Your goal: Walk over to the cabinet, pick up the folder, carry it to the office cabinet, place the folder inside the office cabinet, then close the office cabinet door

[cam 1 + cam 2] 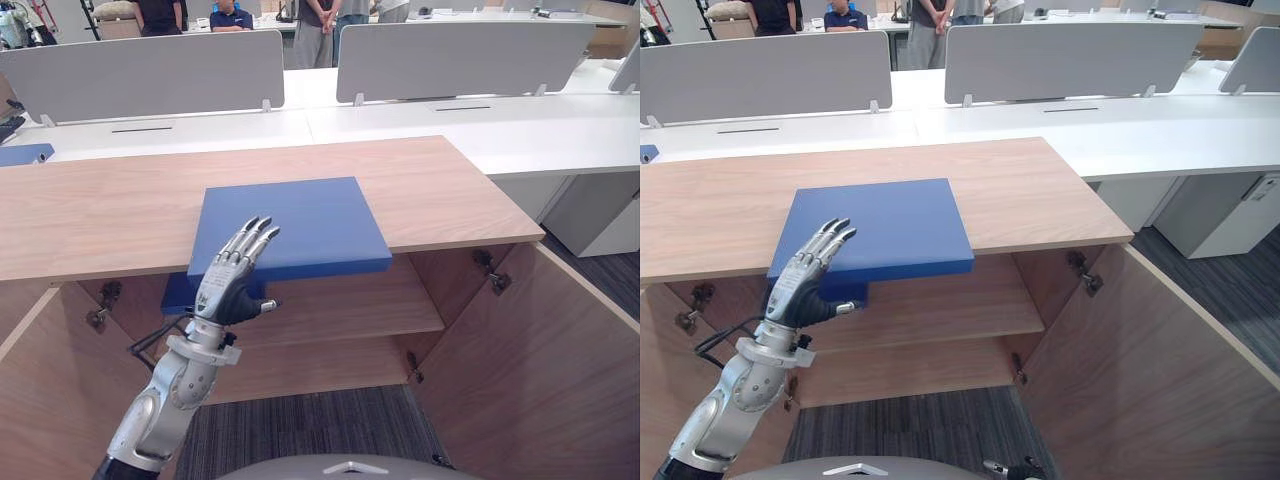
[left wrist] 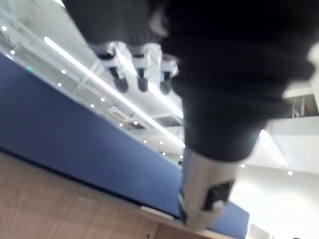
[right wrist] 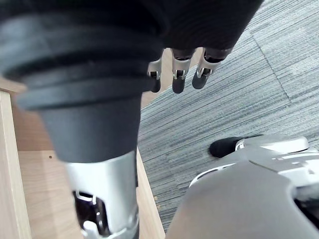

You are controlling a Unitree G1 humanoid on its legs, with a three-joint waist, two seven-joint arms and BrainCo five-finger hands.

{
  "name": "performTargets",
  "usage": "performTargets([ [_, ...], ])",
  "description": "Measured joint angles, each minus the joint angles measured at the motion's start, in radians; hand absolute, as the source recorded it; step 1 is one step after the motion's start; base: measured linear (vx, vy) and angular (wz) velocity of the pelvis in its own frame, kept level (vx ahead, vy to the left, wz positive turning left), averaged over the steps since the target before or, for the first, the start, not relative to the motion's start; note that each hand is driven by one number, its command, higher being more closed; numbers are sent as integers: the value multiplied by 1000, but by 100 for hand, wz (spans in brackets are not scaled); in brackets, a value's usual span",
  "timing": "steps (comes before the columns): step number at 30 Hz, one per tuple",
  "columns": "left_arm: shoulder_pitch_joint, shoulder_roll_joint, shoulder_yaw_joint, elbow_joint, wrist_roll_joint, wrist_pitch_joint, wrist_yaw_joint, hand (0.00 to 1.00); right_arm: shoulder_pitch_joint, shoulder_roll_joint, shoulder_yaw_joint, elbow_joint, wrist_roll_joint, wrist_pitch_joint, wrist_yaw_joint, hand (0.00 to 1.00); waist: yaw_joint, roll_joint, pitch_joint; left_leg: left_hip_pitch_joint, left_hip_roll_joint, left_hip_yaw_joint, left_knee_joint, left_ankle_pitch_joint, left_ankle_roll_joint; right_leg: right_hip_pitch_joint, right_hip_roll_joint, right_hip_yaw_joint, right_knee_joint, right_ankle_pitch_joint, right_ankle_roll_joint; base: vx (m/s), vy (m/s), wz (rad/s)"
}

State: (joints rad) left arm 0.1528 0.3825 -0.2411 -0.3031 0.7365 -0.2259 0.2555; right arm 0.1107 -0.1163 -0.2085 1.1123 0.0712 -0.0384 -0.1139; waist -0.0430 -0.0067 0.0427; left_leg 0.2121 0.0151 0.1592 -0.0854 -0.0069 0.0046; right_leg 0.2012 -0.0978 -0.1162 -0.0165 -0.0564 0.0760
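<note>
Flat blue folder (image 1: 300, 225) on light-wood cabinet worktop (image 1: 90, 215), near edge overhanging worktop front. Left hand (image 1: 232, 278) just before that edge, held straight & slightly spread, nearer; right hand (image 3: 179, 74) well off worktop, relaxed open.

Left hand (image 1: 228, 288), fingers (image 1: 252, 238) straight, hovers by folder (image 1: 305, 225) overhanging cabinet (image 1: 100, 210).

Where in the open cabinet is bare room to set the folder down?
The shelf is bare from the blue object at its left end to the right wall. Crowded: the left end, where the left hand is raised by the folder.
</note>
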Motion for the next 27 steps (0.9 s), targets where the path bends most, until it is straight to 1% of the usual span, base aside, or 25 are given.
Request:
performTargets([
  [4,0,0,0,22,56,20,3,0,1,0,0,0,0,1,0,0,-9,-1,1,0,0,4,0,-2,1,7,0,2,-12,8,0,0,0,0],
  [6,-2,-1,0,34,97,30,25,0,1,0,0,0,0,0,0,0,-15,-1,1,0,-1,4,0,-3,1,7,0,2,-13,8,0,0,0,0],
  [11,-4,-14,0,59,171,62,58,0,1,0,0,0,0,1,-1,0,-17,-2,1,0,-1,5,0,-5,0,8,0,2,-15,9,0,0,0,0],
  [15,-11,-43,6,81,193,80,87,0,2,0,0,0,1,2,-1,0,-16,-4,3,0,-1,6,0,-6,-1,8,0,3,-16,9,0,-19,-23,0],
  [16,-15,-53,6,85,200,90,91,0,1,1,0,0,1,2,-1,0,-16,-3,2,0,-1,6,0,-6,-1,9,0,2,-16,9,0,0,0,0],
  [18,-17,-53,6,88,210,99,101,0,2,3,-1,0,1,3,-1,0,-17,-6,4,0,-1,6,0,-6,-1,9,0,2,-17,9,0,-13,-17,0],
  [19,-17,-63,10,91,212,109,109,100,4,3,-1,0,1,3,-1,0,-18,-6,4,0,-1,6,-1,-6,-1,9,0,2,-18,9,0,0,0,0],
  [23,-23,-99,42,112,230,119,115,100,4,6,-2,0,1,3,0,0,-19,-6,4,0,-1,6,-1,-6,-1,10,0,1,-20,9,0,-8,-9,0],
  [27,-43,-109,55,129,232,129,134,100,4,6,-4,0,2,3,0,0,-19,-8,5,0,-1,6,-1,-6,-1,11,0,1,-22,9,0,0,0,0],
])
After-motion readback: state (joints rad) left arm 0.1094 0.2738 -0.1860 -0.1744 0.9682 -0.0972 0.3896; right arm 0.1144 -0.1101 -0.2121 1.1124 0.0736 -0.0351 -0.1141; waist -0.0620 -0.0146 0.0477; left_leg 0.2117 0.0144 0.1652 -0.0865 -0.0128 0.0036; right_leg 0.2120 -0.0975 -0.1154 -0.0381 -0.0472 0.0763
